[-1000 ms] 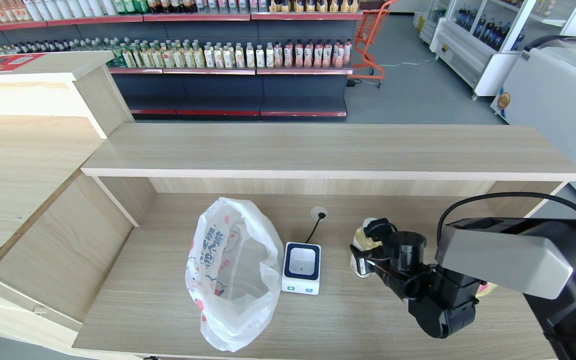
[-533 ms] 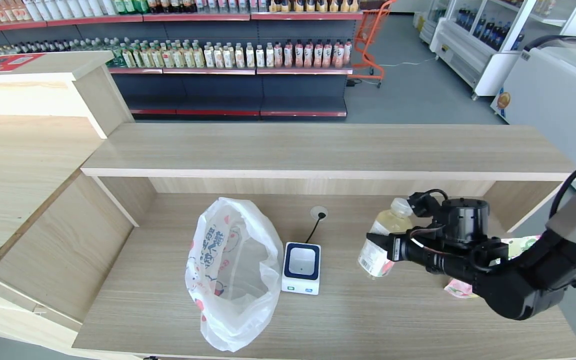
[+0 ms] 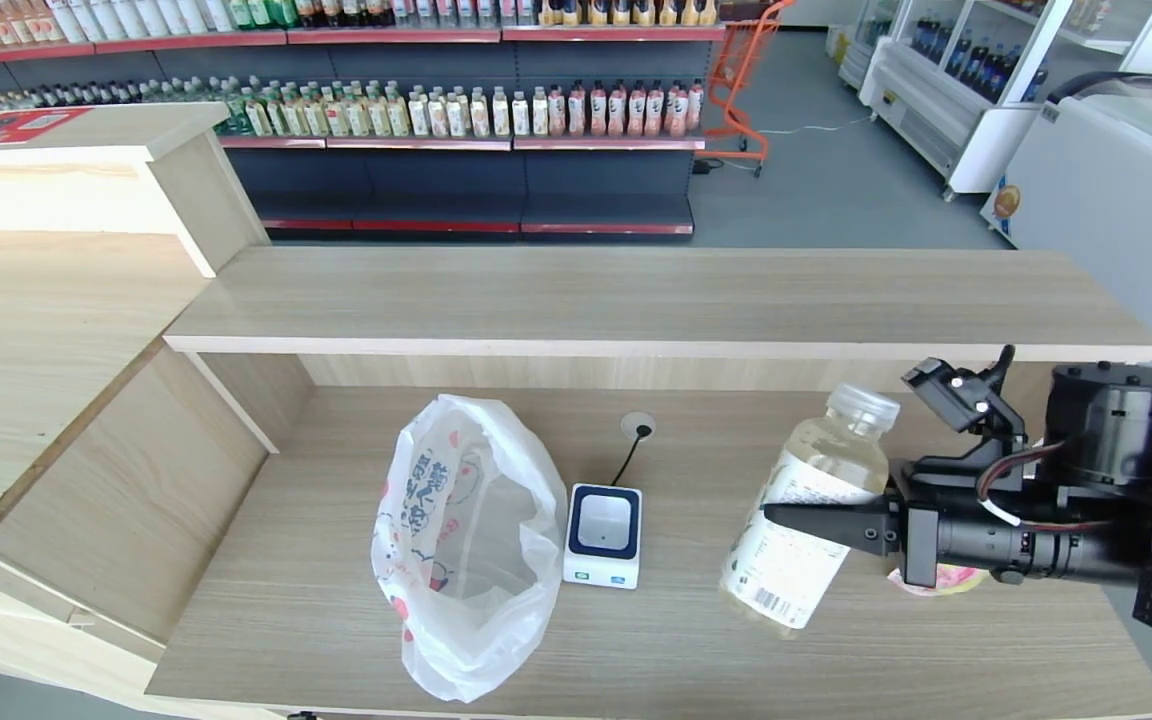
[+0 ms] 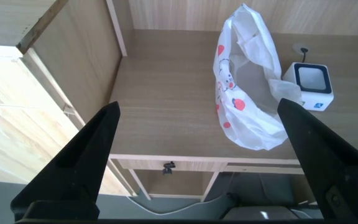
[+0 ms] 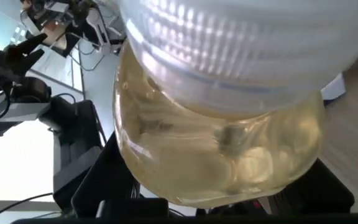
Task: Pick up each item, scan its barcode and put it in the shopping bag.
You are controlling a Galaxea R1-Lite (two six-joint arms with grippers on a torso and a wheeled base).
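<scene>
Indoors, shopping bag [image 3: 426,520] on wooden counter [image 3: 276,610], shelves [image 3: 416,142] behind.

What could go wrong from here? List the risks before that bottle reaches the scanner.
The right gripper pinches the liquid-filled bottle mid-body, tilted; it may slip or swing. Its barcode near the base faces upward, so the scanner could miss it. The slack shopping bag stands right beside the scanner; a passing arm might collapse its mouth.
</scene>
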